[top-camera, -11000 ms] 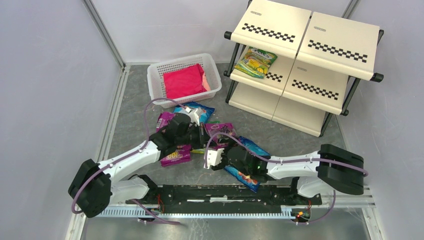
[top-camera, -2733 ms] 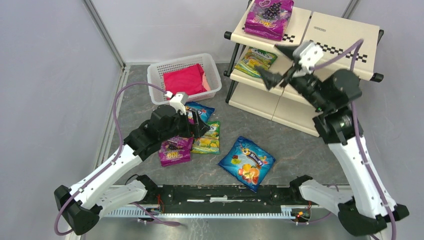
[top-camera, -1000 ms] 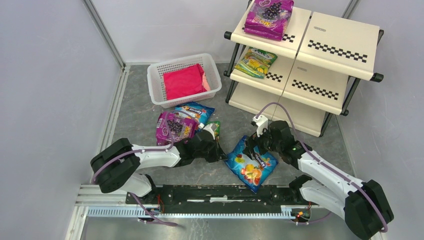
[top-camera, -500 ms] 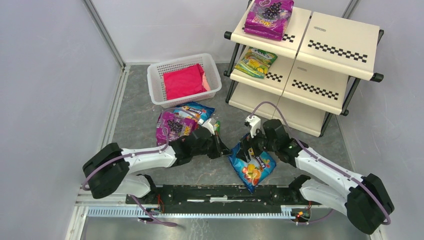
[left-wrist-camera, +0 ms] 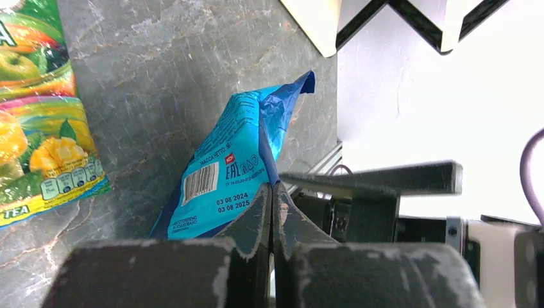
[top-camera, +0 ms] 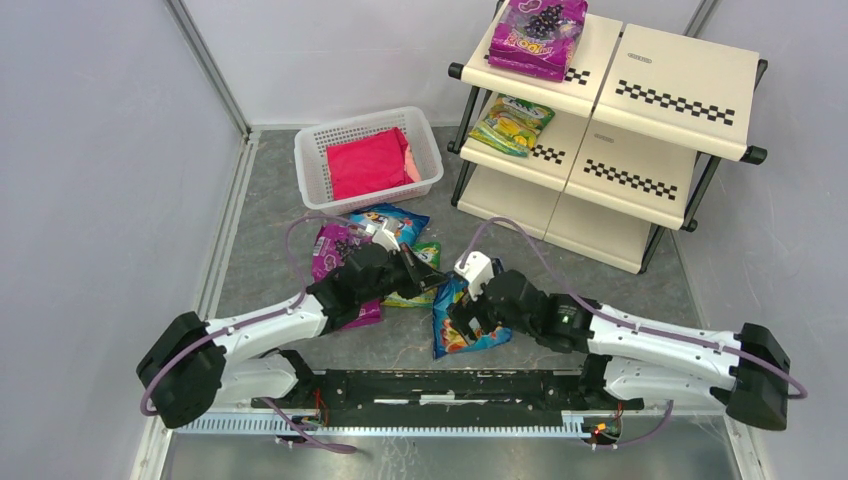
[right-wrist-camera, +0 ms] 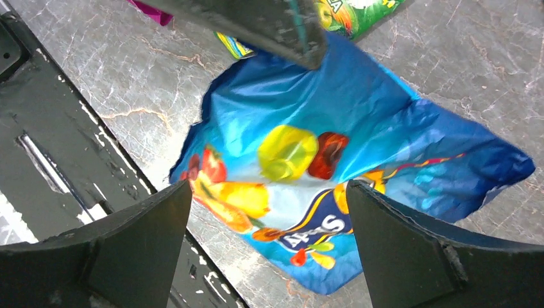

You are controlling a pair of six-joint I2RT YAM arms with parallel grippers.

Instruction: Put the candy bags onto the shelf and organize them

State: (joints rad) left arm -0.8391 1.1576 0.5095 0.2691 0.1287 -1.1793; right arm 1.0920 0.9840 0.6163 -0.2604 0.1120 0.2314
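Note:
A blue candy bag (top-camera: pixel 465 328) (left-wrist-camera: pixel 224 167) (right-wrist-camera: pixel 359 122) with orange fruit print stands half raised off the floor. My left gripper (top-camera: pixel 432 280) (left-wrist-camera: pixel 272 187) is shut on its upper edge. Over the bag's printed face hovers my right gripper (top-camera: pixel 458 315) (right-wrist-camera: pixel 268 187), open, its fingers standing wide on either side without touching it. The shelf (top-camera: pixel 655 90) at the back right carries a purple grape bag (top-camera: pixel 535 35) on the top tier and a green-yellow bag (top-camera: pixel 513 122) on the middle tier. On the floor lie a purple bag (top-camera: pixel 333 250), another blue bag (top-camera: pixel 395 220) and a green bag (top-camera: pixel 410 292) (left-wrist-camera: pixel 38 115).
A white lattice basket (top-camera: pixel 312 155) with a pink cloth (top-camera: pixel 370 160) stands behind the loose bags. The black base rail (top-camera: pixel 430 385) (right-wrist-camera: pixel 45 154) runs close below the lifted bag. Grey walls close both sides.
The left gripper has pulled the blue bag's edge up and leftward, tipping it off the floor. The right arm has turned its wrist over the bag, jaws still wide.

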